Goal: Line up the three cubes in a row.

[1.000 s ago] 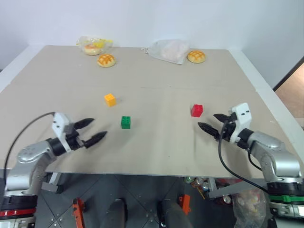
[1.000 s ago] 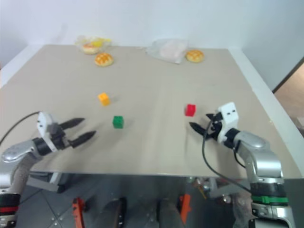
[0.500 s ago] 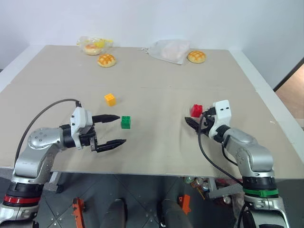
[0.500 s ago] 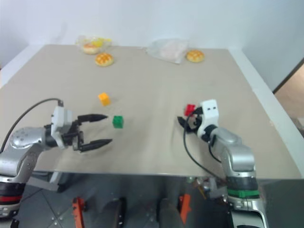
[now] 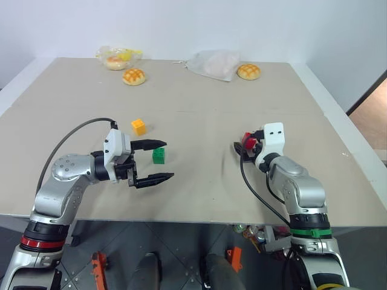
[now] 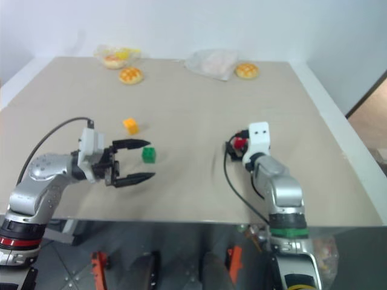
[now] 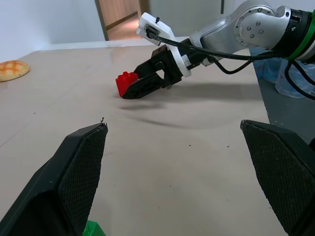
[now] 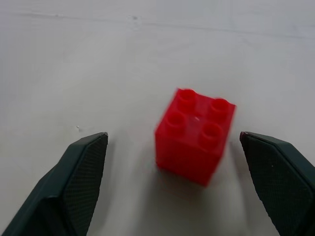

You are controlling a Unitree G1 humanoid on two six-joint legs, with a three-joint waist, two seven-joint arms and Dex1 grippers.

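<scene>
Beige worktop (image 5: 199,115) runs wide beneath both arms. Right tool (image 8: 182,162) has slid in from the right edge to straddle the red cube (image 8: 195,134), jaws apart, not yet gripping. Left tool (image 5: 155,162), wide open, has swung inward beside the green cube (image 5: 159,155); the orange-yellow cube (image 5: 139,126) sits just beyond. Buns (image 5: 133,77) keep to the far edge, leaving the middle bare for a row.

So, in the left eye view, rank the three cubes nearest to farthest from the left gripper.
From the left gripper:
1. Green cube, right at its fingertips.
2. Orange-yellow cube, just beyond, toward the table's far side.
3. Red cube, across the table at the right gripper.
</scene>
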